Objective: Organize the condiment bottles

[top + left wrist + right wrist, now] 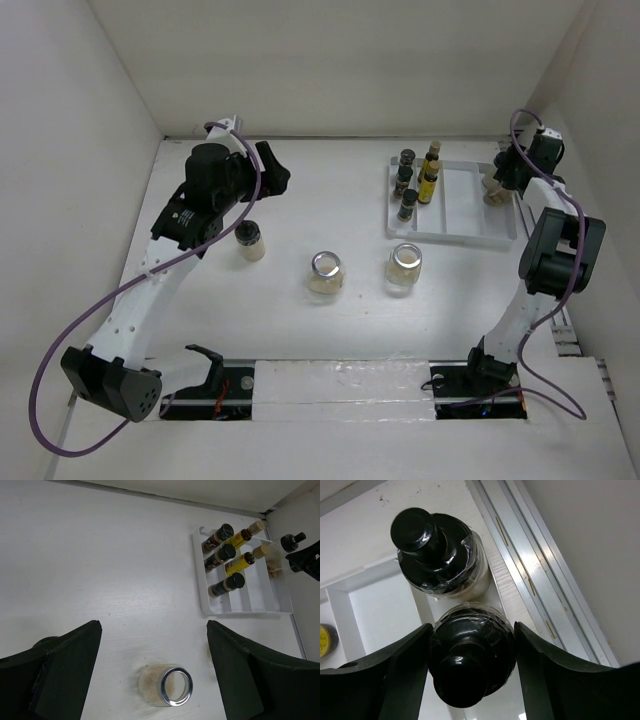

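Observation:
A white tray (470,200) at the back right holds three dark black-capped spice jars (405,181) and two slim amber bottles (430,172); they also show in the left wrist view (226,559). My right gripper (472,627) is shut on a cream-filled black-capped bottle (470,662) at the tray's right end (494,190), with a second such bottle (440,555) just beyond it. My left gripper (153,625) is open and empty, high over the table (276,168). A silver-lidded jar (166,685) stands below it. Two silver-lidded jars (325,272) (404,268) and a small dark-capped jar (250,241) stand on the table.
The tray (375,605) lies beside a metal rail (540,575) along the right wall. White walls close the table at the back and both sides. The tray's middle compartments (260,595) show bare white.

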